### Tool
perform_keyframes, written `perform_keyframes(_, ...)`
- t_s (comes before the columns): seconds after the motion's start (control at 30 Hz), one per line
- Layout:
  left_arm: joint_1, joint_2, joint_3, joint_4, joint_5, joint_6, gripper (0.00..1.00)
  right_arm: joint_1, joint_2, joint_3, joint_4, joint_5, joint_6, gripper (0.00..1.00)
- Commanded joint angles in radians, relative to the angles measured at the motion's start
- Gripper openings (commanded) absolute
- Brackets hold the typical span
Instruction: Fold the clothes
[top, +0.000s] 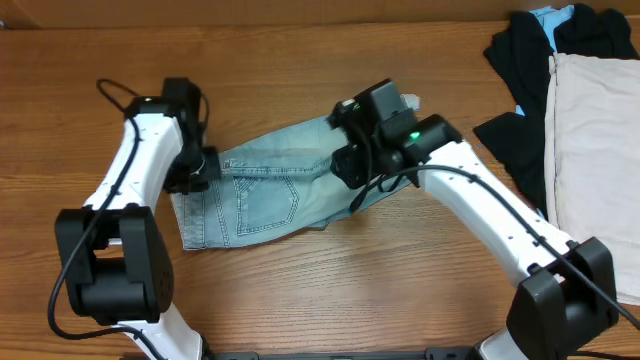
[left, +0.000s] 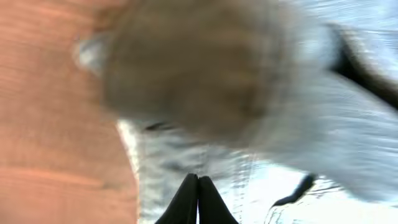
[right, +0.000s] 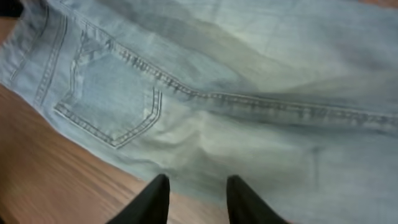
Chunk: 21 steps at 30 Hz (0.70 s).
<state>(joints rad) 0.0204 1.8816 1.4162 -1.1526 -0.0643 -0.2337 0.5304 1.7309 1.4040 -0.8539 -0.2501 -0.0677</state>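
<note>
Two white arms, the left arm and the right arm, stand nearest the overhead lens above one wooden table. One pair of denim shorts lies flat mid-table between them, pocket side up. One cream garment and one black garment sit overlapping at the far right. The denim looks soft yet weighty and likely drapes, so it is best taken at the waistband or hems. The right gripper hovers, fingers spread, over the shorts' edge. The left gripper has its fingers pressed together; whether cloth is pinched between them, I cannot tell.
</note>
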Motion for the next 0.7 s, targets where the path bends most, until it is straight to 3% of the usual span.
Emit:
perform_keyframes(0.0,0.066,0.007,0.042,-0.042,0.064,-0.111,0.04,0.034,0.070,0.005,0.011,0.089,-0.047,0.20)
perform_keyframes(0.2,0.082,0.007,0.041,-0.048,0.053,-0.107,0.04,0.034,0.187,0.005,0.022,0.093,-0.081,0.05)
perform_keyframes(0.47,0.082,0.009,0.038,-0.021,0.054,-0.107,0.04,-0.021,0.247,0.005,0.220,0.123,-0.093,0.06)
perform_keyframes(0.67,0.082,0.009,-0.007,0.019,0.053,-0.107,0.04,-0.149,0.337,0.005,0.390,0.122,-0.086,0.08)
